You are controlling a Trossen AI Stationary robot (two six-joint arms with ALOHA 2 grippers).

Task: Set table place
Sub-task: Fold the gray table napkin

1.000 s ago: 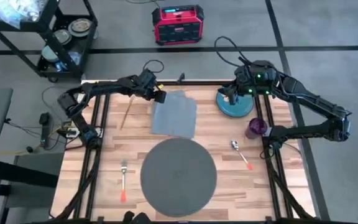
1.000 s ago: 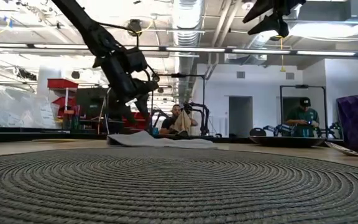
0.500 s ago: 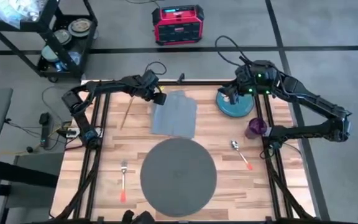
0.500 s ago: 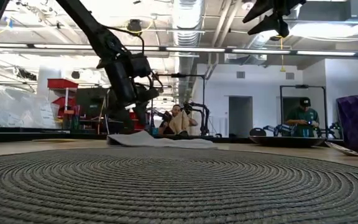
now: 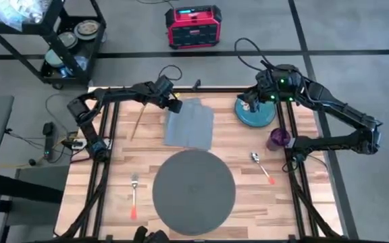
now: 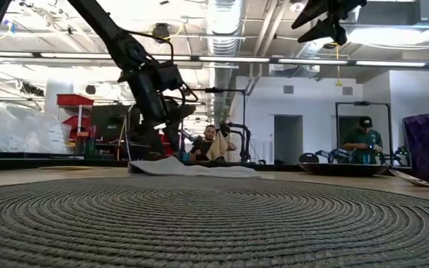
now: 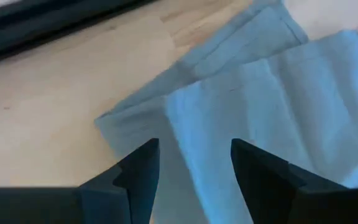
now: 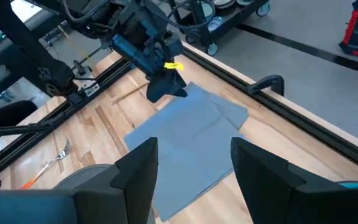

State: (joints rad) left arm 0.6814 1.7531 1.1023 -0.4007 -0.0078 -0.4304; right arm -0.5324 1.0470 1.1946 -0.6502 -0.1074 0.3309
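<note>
The round dark grey placemat [image 5: 194, 191] lies flat on the near middle of the wooden table [image 5: 123, 158] and fills the low view's foreground [image 6: 214, 223]. Beyond it a grey cloth napkin [image 5: 190, 125] lies flat, partly folded. My left gripper [image 7: 194, 162] is open, pointing down just above the napkin's far left corner [image 7: 135, 118]; its fingers stand over the cloth. My right gripper [image 8: 194, 162] is open and hangs high above the teal plate [image 5: 255, 116] at the far right.
A fork [image 5: 134, 196] lies left of the placemat and a spoon [image 5: 262, 166] right of it. A purple cup [image 5: 278, 139] stands by the right rail. A wooden stick [image 5: 139, 121] lies at the far left. People [image 6: 214, 145] are in the room behind.
My left gripper has come down toward the napkin's far left corner, staying open. The napkin has not moved.
</note>
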